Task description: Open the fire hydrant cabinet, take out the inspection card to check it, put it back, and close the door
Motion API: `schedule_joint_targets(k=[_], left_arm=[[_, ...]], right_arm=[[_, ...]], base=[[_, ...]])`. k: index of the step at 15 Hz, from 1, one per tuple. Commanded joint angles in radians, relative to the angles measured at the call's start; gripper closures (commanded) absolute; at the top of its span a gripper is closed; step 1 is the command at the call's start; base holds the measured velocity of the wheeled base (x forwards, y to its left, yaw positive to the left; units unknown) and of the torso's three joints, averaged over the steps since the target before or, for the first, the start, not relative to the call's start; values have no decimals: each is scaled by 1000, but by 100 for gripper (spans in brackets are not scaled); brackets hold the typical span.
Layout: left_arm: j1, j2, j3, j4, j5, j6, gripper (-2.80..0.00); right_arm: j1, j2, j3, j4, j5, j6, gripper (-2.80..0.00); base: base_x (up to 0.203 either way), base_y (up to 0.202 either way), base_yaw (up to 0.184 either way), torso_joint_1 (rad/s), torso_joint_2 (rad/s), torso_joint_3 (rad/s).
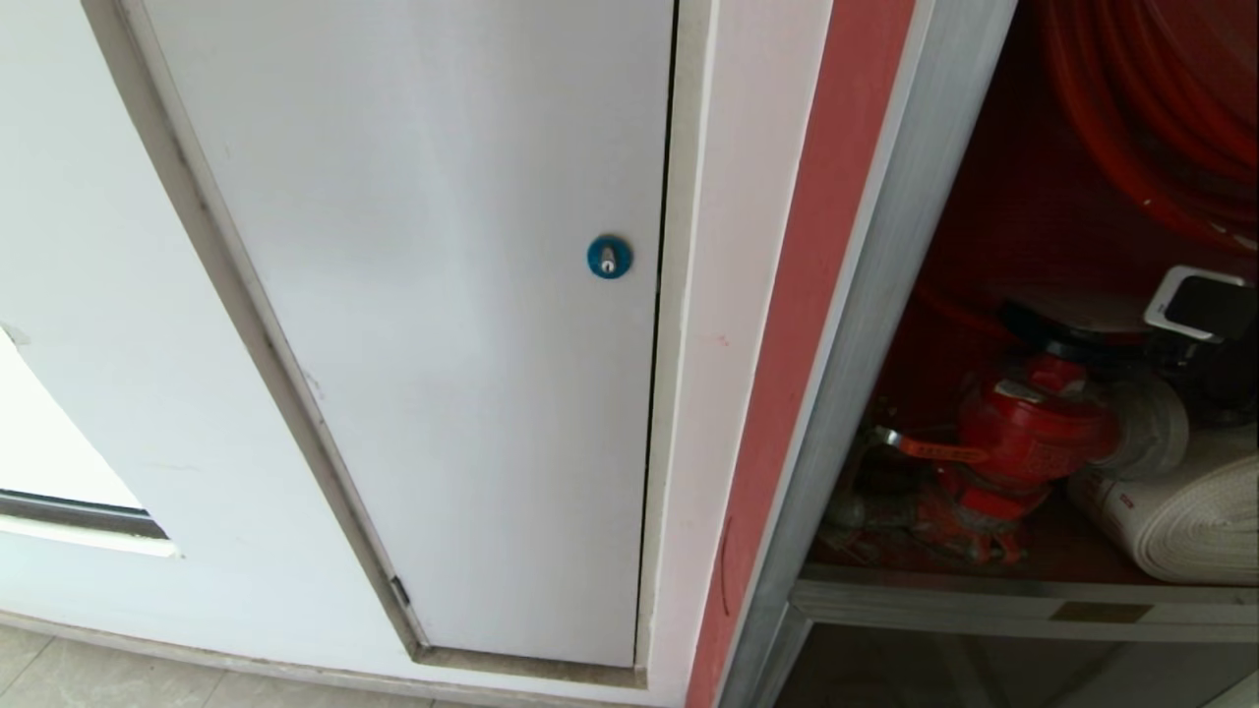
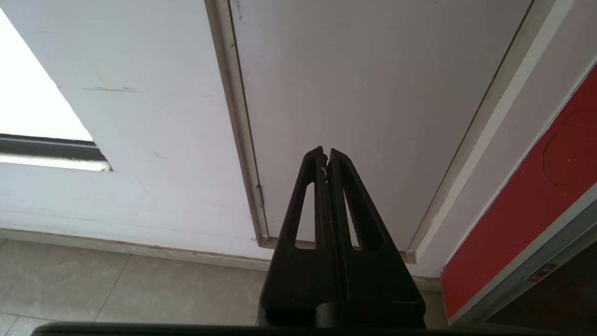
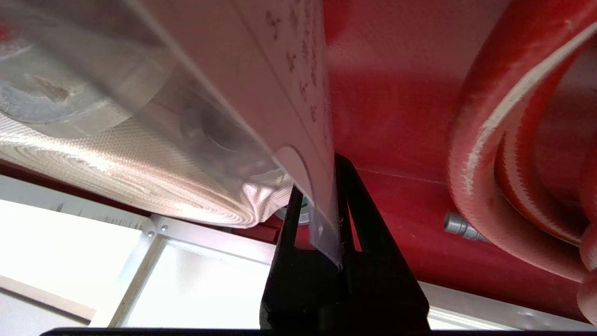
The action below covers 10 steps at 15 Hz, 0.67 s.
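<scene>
The right gripper (image 3: 322,205) is inside the fire hydrant cabinet (image 1: 890,295), its jaws pinching the lower edge of the inspection card (image 3: 284,88) — the card in its clear plastic sleeve stands up from the jaws, in front of the white rolled hose (image 3: 140,172) and beside the red hose reel (image 3: 508,154). In the head view the cabinet stands open, with the red hydrant valve (image 1: 1033,433) on its floor. The left gripper (image 2: 326,156) hangs parked before the plain white panel door (image 1: 443,295) — jaws pressed together, holding nothing.
</scene>
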Motion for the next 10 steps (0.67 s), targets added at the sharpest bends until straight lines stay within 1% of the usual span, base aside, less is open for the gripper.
schedule_joint_targets(k=[1,5,10], left_arm=[[0,1,2,-1,0,0,0],[0,1,1,-1,0,0,0],[1,1,0,-1,0,0,0]], right_arm=[[-1,1,5,0,-2,-9,0],[-1,-11,22,0,-1,-11,0],[-1,-11,25,0,19,-42,0]], base=[[0,0,0,0,0,0],[0,0,0,0,0,0],[0,0,0,0,0,0]])
